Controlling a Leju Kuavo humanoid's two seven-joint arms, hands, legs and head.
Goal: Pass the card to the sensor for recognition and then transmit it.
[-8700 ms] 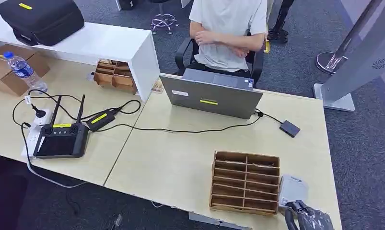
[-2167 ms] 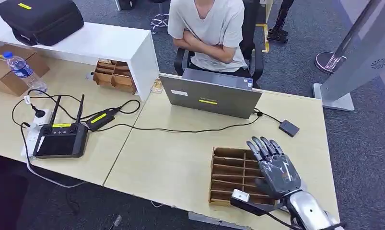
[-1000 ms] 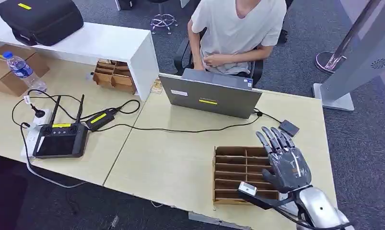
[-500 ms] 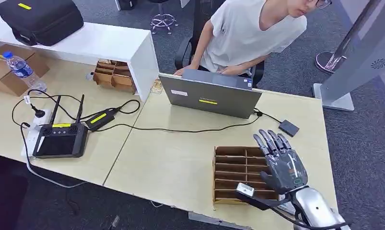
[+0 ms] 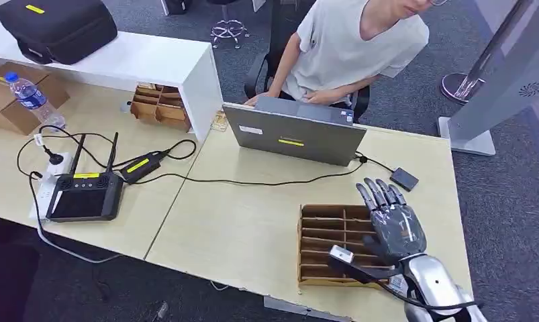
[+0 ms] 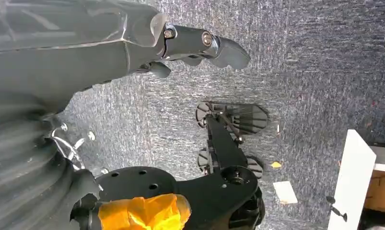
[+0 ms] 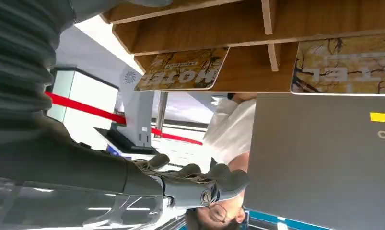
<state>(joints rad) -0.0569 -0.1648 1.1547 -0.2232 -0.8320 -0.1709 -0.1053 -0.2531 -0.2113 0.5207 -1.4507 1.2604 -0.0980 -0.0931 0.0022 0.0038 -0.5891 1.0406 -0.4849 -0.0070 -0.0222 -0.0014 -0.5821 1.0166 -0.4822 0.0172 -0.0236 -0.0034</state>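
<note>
The right hand (image 5: 395,226) hovers over the right end of the wooden rack (image 5: 333,243) on the desk (image 5: 246,221), fingers stretched out and apart, holding nothing. From the right wrist, two cards (image 7: 183,70) stand in the rack's slots just ahead of the fingers (image 7: 219,179), apart from them. The left hand (image 6: 200,45) hangs over the carpet with its fingers loosely curled and nothing in them, while the small black sensor (image 5: 405,179) lies on the desk just beyond the right hand's fingertips.
</note>
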